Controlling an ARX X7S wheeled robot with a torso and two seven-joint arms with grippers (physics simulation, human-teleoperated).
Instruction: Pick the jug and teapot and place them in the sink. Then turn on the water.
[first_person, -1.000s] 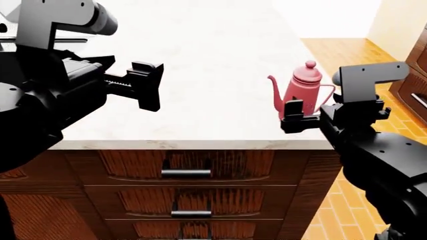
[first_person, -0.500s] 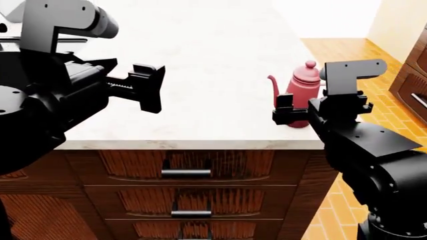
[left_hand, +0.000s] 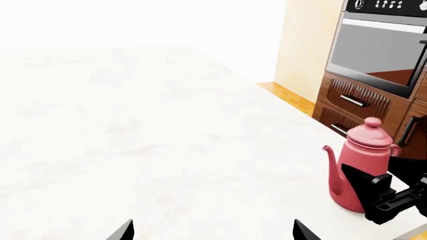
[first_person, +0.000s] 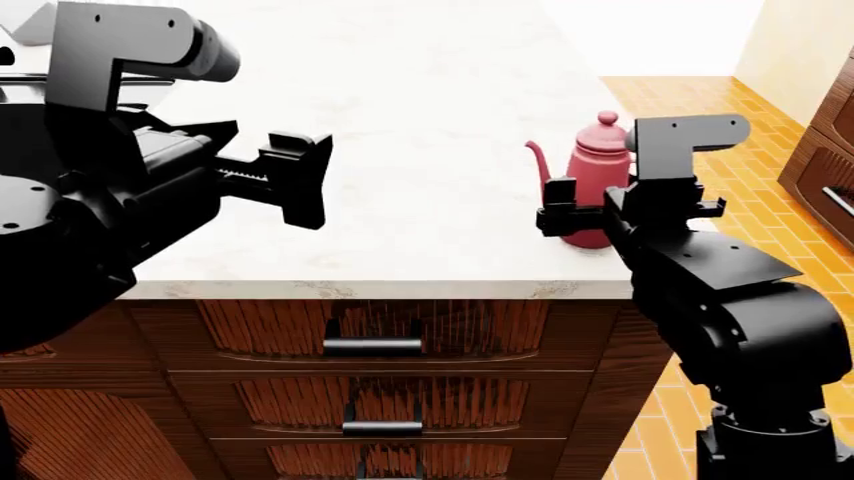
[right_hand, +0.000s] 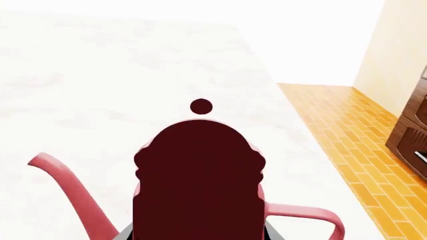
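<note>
1. The pink-red teapot (first_person: 591, 185) is standing upright on the pale tabletop (first_person: 414, 150), near the tabletop's front right corner in the head view, with its thin curved spout pointing toward the left arm's side
2. The right tool (first_person: 577, 222) is sitting at the teapot's lower body, on the side facing the robot; one black finger (first_person: 557, 218) is showing in front of the pot, just beside its left edge
3. In the right wrist view the teapot (right_hand: 198, 180) is filling the lower middle of the picture, very close to the camera and dark in its center; the spout is going out to one side and the thin handle to the other, and two dark finger tips are showing at the picture's lower edge on either side of the body
4. I cannot tell if the right tool is already pressing on the teapot or is only around it
5. The left tool (first_person: 296, 180) is hanging in the air above the tabletop, well apart from the teapot, and it is holding nothing; its fingers are standing apart
6. In the left wrist view the teapot (left_hand: 360, 172) is standing far to one side, with the right tool (left_hand: 390, 196) just beside its base, and wooden drawers (left_hand: 353, 102) with an oven (left_hand: 380, 45) above them are standing behind
7. Below the tabletop's front edge, brown drawers (first_person: 374, 345) with dark handles are showing
</note>
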